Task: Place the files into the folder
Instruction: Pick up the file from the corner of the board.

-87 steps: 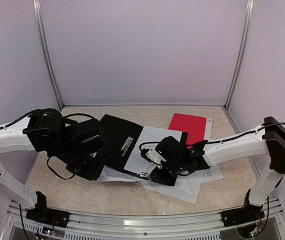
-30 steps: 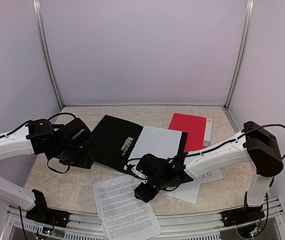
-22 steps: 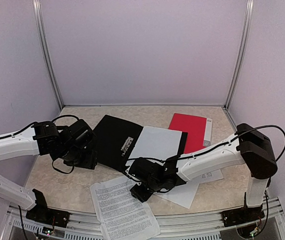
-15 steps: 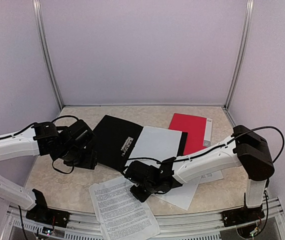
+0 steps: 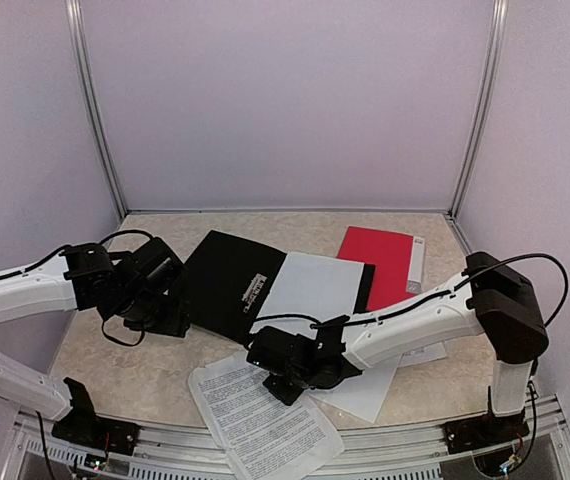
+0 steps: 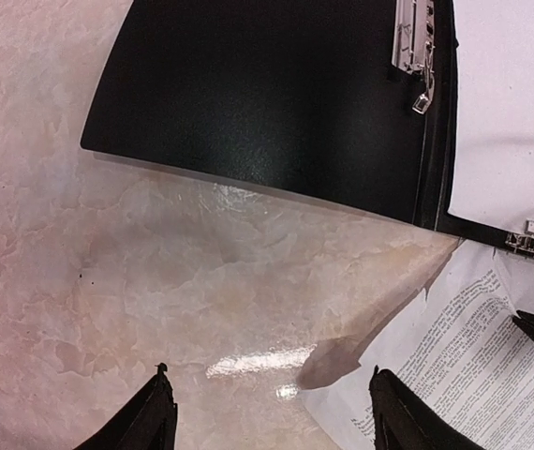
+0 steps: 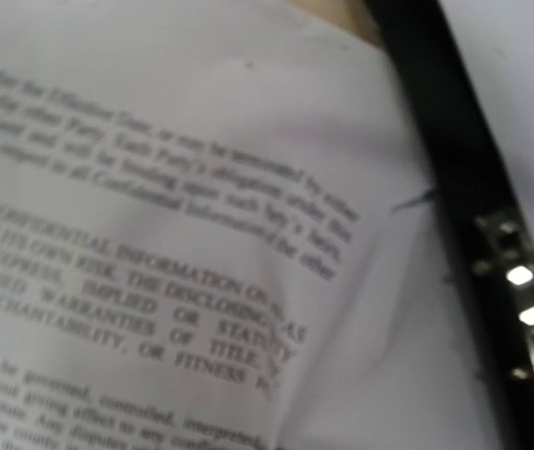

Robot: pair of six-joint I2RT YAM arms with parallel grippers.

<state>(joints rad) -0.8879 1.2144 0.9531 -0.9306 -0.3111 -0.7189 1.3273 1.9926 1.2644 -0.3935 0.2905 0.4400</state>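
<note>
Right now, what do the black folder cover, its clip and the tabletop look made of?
Black folder cover: likely plastic-coated board, matte, fine pebbled grain. Clip: metal, bright silvery shine. Tabletop: glossy, marble-patterned beige surface with a light glare; stone or laminate, cannot tell.

1. Folder [image 5: 227, 280]: plain black cover.
2. Printed sheet [image 5: 265, 420]: white, dense black text.
3. Blank sheet [image 5: 310, 285]: plain white.
4. Second folder [image 5: 377, 255]: red.
5. Table [image 5: 145, 375]: beige, marbled pattern.
</note>
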